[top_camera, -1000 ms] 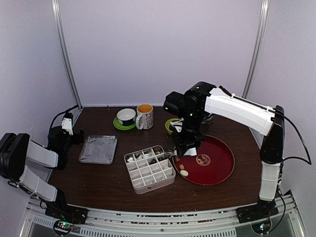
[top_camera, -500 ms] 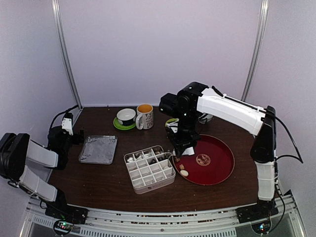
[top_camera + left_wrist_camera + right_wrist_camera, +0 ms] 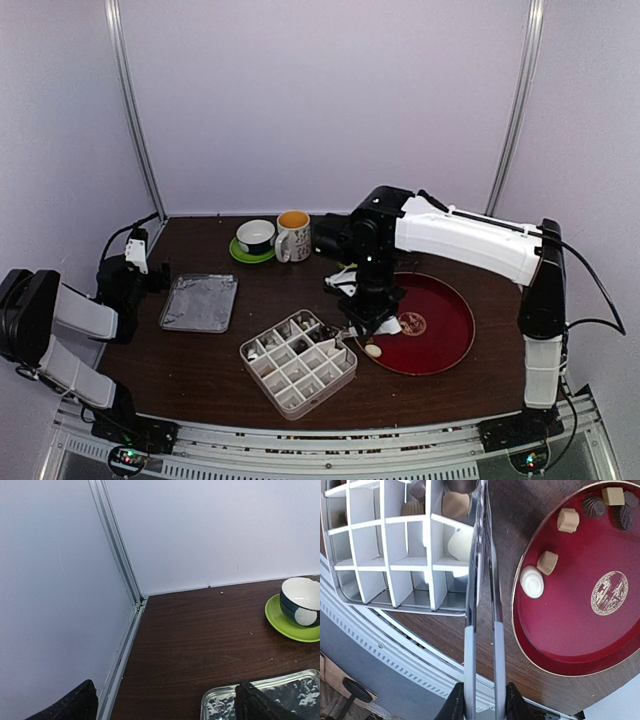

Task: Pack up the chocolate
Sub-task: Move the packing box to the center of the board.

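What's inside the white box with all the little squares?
Near one corner the box holds a tan chocolate, a cream-white one and a ridged brown one. Some other squares hold chocolates too; many look empty. The tongs cover part of that corner.

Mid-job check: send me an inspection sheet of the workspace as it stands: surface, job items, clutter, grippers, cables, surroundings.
Surface: dark brown wooden table, a few crumbs near the left arm.
Job's things: small brown, dark and white chocolates on the round red tray; a few sit in the white gridded box, many cells empty.
Clutter: foil tray, dark bowl on green saucer, white mug.
Grippers: right gripper shut on the metal tongs, which run along the box's edge; left gripper open, holding nothing.
Cables: black cables by the left arm and along the right arm.
Surroundings: pale walls, aluminium posts.
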`<state>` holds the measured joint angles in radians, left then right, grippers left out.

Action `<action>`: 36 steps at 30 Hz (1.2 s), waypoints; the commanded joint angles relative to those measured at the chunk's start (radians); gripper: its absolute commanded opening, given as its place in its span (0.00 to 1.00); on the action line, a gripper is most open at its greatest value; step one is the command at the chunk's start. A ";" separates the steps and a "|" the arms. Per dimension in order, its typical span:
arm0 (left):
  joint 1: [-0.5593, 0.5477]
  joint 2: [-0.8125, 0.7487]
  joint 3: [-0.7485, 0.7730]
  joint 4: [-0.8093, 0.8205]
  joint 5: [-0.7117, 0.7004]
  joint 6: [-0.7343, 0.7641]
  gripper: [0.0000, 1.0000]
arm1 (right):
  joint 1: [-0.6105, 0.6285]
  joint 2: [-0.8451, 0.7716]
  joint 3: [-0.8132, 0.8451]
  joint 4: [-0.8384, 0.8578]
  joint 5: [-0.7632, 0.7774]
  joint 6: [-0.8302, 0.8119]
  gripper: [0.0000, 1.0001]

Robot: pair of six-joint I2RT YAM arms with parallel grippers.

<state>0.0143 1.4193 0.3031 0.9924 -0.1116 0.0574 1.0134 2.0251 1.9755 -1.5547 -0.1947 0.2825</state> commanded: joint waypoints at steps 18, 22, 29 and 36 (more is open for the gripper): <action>0.011 0.004 0.025 0.023 0.009 -0.011 0.98 | 0.079 -0.118 -0.062 0.036 0.218 -0.057 0.00; 0.011 0.005 0.026 0.023 0.008 -0.012 0.98 | 0.074 -0.129 -0.042 0.046 0.283 -0.026 0.00; 0.012 0.004 0.025 0.024 0.010 -0.012 0.98 | 0.016 -0.106 -0.069 0.104 0.120 0.123 0.00; 0.011 0.004 0.025 0.025 0.013 -0.013 0.98 | -0.046 -0.109 -0.140 0.256 -0.010 0.296 0.00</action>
<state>0.0143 1.4193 0.3031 0.9920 -0.1112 0.0563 0.9894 1.9503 1.8481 -1.4300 -0.1314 0.4473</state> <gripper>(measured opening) 0.978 0.236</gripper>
